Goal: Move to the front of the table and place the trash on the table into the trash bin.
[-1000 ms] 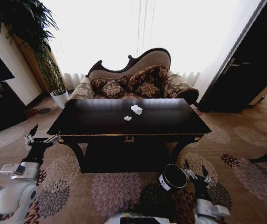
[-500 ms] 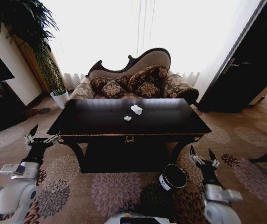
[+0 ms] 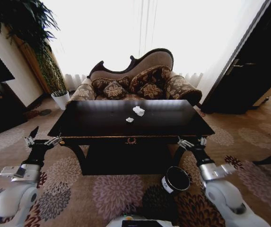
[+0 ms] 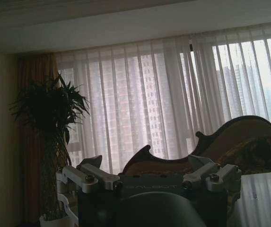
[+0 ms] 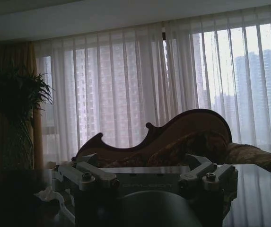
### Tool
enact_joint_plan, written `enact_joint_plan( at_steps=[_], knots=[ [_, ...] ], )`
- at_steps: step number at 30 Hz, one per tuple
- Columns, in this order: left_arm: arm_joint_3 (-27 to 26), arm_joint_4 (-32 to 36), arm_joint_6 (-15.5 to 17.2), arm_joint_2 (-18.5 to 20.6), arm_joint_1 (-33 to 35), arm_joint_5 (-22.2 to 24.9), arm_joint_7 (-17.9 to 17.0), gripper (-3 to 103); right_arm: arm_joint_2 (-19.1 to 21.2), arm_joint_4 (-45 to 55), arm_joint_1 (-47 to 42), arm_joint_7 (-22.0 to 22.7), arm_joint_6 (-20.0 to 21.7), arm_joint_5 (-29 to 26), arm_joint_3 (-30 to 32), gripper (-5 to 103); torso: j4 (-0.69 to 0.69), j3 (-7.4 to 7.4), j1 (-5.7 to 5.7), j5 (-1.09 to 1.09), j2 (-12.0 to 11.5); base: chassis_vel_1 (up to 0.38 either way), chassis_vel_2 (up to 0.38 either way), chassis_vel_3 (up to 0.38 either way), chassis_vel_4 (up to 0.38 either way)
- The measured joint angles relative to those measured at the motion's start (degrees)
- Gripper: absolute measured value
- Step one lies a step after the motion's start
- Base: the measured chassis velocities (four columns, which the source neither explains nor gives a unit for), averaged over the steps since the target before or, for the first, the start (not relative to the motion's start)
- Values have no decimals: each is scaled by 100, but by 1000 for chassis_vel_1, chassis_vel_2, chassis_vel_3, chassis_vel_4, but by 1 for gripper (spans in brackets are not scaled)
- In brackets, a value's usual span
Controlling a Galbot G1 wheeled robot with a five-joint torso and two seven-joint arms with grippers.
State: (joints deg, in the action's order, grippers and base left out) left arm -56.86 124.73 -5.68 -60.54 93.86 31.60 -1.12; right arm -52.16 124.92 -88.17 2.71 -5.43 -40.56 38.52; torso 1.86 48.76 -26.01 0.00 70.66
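The dark glossy bench [image 3: 163, 120] stands straight ahead of the robot, its long front rail with a small gold ornament [image 3: 131, 140] facing the camera. On the top, about midway along and toward the far side, lie two white paper wads: the larger wad [image 3: 138, 111] farther back and the smaller wad [image 3: 129, 120] just nearer and to its left, close together but apart. From the right wrist view a pale crumpled wad [image 5: 48, 194] shows on the dark surface beyond the gripper. The trash bin [image 3: 175, 180], a small black cylinder with a white label, sits on the patterned carpet [image 3: 116, 191] in front of the bench's right leg, tilted so its open mouth faces up toward the camera; its inside reads only as dark and what it holds cannot be told. The right gripper [image 3: 191, 142] is raised at the near right corner of the bench, level with the front rail and above the bin, its fingers spread wide and holding nothing. The left gripper [image 3: 41, 140] hangs just off the near left corner of the bench, fingers likewise spread and empty. Behind the bench stands a carved sofa [image 3: 135, 80] with cushions, with a white plant pot [image 3: 60, 100] to the far left.
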Motion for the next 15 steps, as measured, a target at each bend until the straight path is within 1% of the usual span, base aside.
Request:
enact_joint_plan(
  at_steps=[2,4,5,6,7,8,10,11,13,15],
  knots=[
    [0,0,0,0,0,0,0,100,205,-78,114,14,106,-137,-54,100,0,0,0,-1,0,0,0,0,0],
    [0,0,0,0,0,0,0,100,560,-237,317,52,257,-394,-167,100,0,0,0,-1,0,0,0,0,0],
    [0,0,0,0,0,0,0,100,560,-237,317,52,257,-394,-167,100,0,0,0,-1,0,0,0,0,0],
    [0,0,0,-1,0,0,0,100,768,-355,457,85,312,-513,-265,100,0,0,0,-1,0,0,0,0,0],
    [0,0,0,0,0,0,0,100,883,-436,560,104,336,-565,-352,100,0,0,0,-1,0,0,0,0,0],
    [0,0,0,0,0,0,0,100,883,-436,560,104,336,-565,-352,100,0,0,0,-1,0,0,0,0,0],
    [0,0,0,0,0,0,0,100,1162,-671,863,175,397,-678,-635,100,0,0,0,0,0,0,0,0,0],
    [0,0,0,0,0,0,0,100,1309,-806,1076,224,433,-764,-817,100,0,0,0,-2,0,0,0,0,0],
    [0,0,0,0,0,0,0,100,1360,-860,1176,241,447,-799,-908,100,1,0,0,-2,0,0,0,0,0],
    [0,0,0,0,0,0,0,100,1517,-1086,1669,316,512,-916,-1281,100,1,0,0,-1,0,0,0,0,0]
  ],
)
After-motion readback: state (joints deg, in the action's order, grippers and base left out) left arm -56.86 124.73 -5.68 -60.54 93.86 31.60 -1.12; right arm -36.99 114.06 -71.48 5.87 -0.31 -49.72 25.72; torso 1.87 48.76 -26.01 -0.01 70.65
